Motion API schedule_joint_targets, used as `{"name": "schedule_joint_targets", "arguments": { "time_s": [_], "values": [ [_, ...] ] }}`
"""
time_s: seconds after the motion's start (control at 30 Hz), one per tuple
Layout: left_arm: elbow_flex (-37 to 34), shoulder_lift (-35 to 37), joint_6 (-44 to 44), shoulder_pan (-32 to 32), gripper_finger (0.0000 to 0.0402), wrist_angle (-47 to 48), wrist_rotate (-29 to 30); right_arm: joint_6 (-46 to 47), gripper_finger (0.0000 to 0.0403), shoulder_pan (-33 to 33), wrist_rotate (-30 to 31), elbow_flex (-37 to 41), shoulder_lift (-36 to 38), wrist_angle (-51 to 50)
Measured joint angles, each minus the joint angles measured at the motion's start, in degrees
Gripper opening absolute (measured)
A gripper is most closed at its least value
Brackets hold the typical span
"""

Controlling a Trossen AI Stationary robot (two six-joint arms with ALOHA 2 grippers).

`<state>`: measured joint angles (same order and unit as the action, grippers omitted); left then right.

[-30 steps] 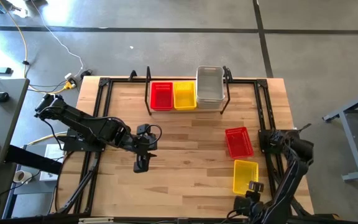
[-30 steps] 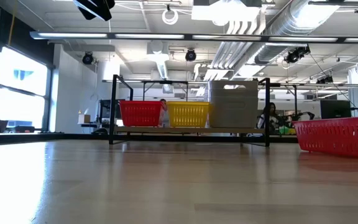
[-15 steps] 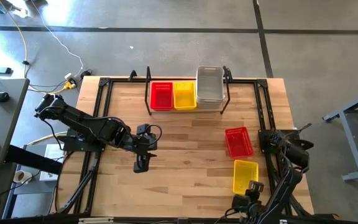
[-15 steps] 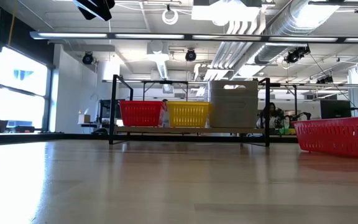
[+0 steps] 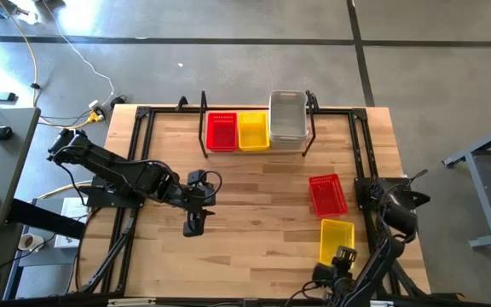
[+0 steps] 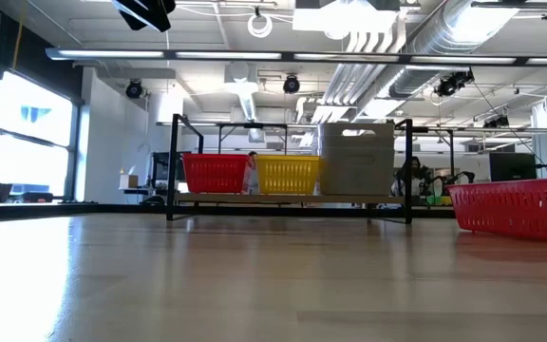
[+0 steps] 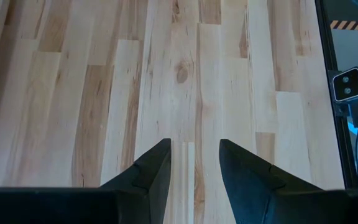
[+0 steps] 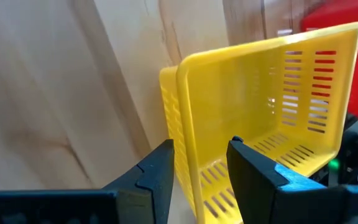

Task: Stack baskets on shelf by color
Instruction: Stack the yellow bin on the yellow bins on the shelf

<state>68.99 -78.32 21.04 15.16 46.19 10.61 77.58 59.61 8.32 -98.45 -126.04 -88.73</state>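
The black wire shelf (image 5: 204,119) stands at the table's far edge. It holds a red basket (image 5: 222,132), a yellow basket (image 5: 253,130) and a taller grey-white stack (image 5: 287,118), which also show in the low view (image 6: 357,158). A loose red basket (image 5: 326,194) and a loose yellow basket (image 5: 336,239) rest on their bottoms at the right. My right gripper (image 8: 201,144) is open at the yellow basket's near end. One finger stands outside its end wall (image 8: 185,106) and one inside, with no touch showing. My left gripper (image 5: 193,228) is open and empty above the bare wood.
The loose red basket lies just beyond the yellow one, toward the far edge, and shows at the right of the low view (image 6: 516,207). Black arm frames (image 5: 361,145) run along both table sides. Bare wood (image 5: 254,213) lies between the shelf and the near edge.
My right arm's elbow has swung toward the table's near edge, and its gripper has come down slightly at the yellow basket's near end. The baskets have stayed in place.
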Motion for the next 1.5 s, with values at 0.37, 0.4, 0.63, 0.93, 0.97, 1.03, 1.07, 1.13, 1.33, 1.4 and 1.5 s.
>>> {"name": "schedule_joint_targets", "arguments": {
  "time_s": [0.37,0.4,0.63,0.93,0.97,1.03,1.07,1.13,1.33,1.4,1.5],
  "values": [
    [0.00,0.00,-0.17,0.00,0.0126,0.04,0.00,-0.54,0.0133,-0.73,-0.78,0.00,-1.90,1.61],
    [0.00,0.00,-0.17,0.00,0.0126,0.02,0.00,-0.60,0.0132,-0.76,-1.00,0.00,-1.97,1.88],
    [0.00,0.00,-0.17,0.00,0.0126,0.04,0.00,-0.66,0.0075,-1.14,-1.66,0.00,-1.94,1.80],
    [0.00,0.02,-0.17,0.00,0.0126,0.04,0.00,-1.49,0.0004,-1.20,-2.25,0.00,-1.94,2.39],
    [0.00,0.01,-0.16,0.00,0.0126,0.05,0.00,-1.67,0.0005,-1.20,-2.63,0.00,-1.94,2.55],
    [0.00,0.00,-0.17,0.00,0.0126,0.04,0.00,-2.35,0.0002,-1.20,-2.87,0.00,-1.93,2.95],
    [0.00,0.02,-0.16,0.00,0.0126,0.05,0.00,-2.88,0.0002,-1.20,-2.95,-0.01,-1.93,3.34],
    [0.00,0.01,-0.17,0.00,0.0126,0.04,0.00,-3.10,0.0001,-1.19,-3.37,-0.04,-1.92,3.99],
    [0.00,0.02,-0.15,0.00,0.0126,0.07,0.00,-3.08,0.0001,-1.20,-5.42,-0.17,-1.88,5.68],
    [0.00,0.00,-0.15,0.00,0.0126,0.05,0.02,-3.13,0.0001,-1.20,-5.32,-0.86,-1.88,5.75],
    [0.00,0.01,-0.17,0.00,0.0126,0.07,0.08,-3.15,0.0000,-1.20,-3.85,-2.77,-1.88,5.54]
  ]
}}
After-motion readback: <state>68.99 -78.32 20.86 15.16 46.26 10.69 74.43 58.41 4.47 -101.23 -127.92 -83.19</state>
